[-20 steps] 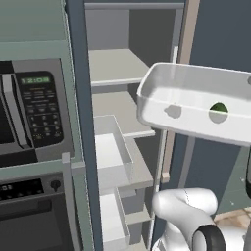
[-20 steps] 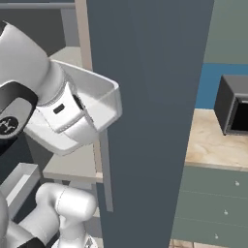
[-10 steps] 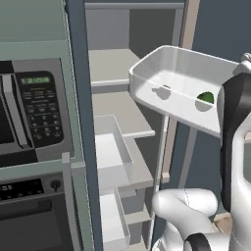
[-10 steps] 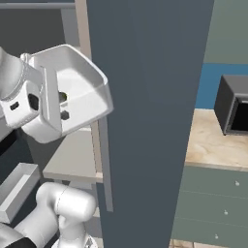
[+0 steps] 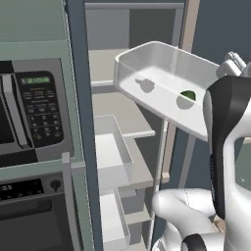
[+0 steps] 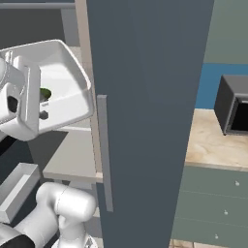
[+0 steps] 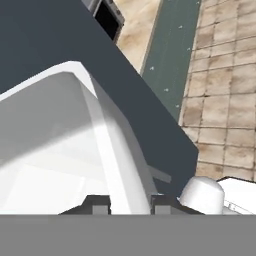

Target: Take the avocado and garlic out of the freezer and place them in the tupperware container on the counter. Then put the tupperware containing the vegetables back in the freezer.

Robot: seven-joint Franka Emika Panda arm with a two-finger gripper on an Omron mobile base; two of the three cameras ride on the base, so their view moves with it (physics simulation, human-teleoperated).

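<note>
The white tupperware container [image 5: 162,93] hangs tilted in the air in front of the open freezer's pale shelves [image 5: 122,115]. Over its rim and through its translucent near wall the avocado [image 5: 188,95] shows as a dark green spot and the garlic [image 5: 145,84] as a grey blot. In the right base view the avocado [image 6: 45,93] lies inside the tupperware container [image 6: 68,92]. My gripper [image 7: 129,205] is shut on the container's raised rim [image 7: 117,165], one fingertip on each side of the wall. The counter [image 6: 213,145] lies beyond the freezer door [image 6: 145,97].
The open door with its long grey handle [image 6: 104,152] stands close on the right of the tub. White bins [image 5: 110,149] sit below the freezer shelf. A microwave [image 5: 29,112] and oven [image 5: 29,211] are built in on the left. A dark box appliance [image 6: 235,104] stands on the counter.
The tub has swung left and inward toward the freezer shelves, tilting more. My arm has come up into the left base view in front of its right end. The grip on the rim is unchanged.
</note>
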